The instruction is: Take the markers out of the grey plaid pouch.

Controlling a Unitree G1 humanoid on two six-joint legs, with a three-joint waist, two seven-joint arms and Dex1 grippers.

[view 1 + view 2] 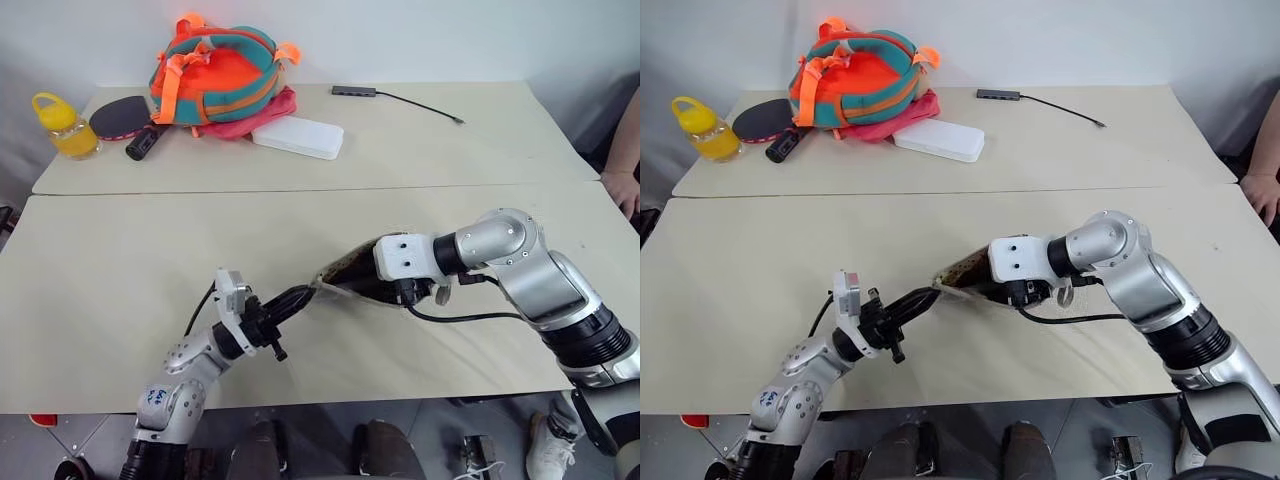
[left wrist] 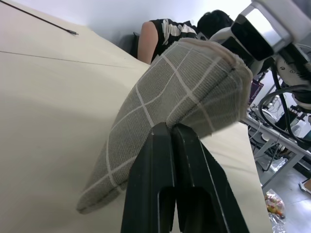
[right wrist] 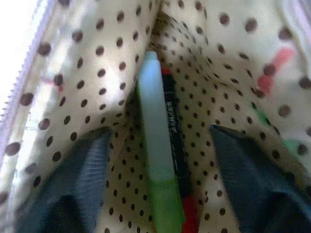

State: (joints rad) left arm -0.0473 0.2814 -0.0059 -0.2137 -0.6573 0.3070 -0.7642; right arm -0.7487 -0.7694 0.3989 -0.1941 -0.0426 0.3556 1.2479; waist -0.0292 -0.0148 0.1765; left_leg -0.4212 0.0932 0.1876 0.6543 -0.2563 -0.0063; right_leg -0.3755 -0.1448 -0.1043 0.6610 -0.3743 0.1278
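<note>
Item, retrieval not yet made: near the desk's front edge we hold the grey plaid pouch (image 2: pixel 165 121) lifted, left gripper (image 2: pixel 173 141) clamped on its end, our right gripper (image 3: pixel 158 179) reaching inside, jaws parted and gripping nothing, with both markers (image 3: pixel 155 131) unlifted in the dotted lining.

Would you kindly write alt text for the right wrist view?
Inside the pouch's dotted lining, a pale-green highlighter lies against a slim red marker, with the right gripper open, one finger either side.
</note>
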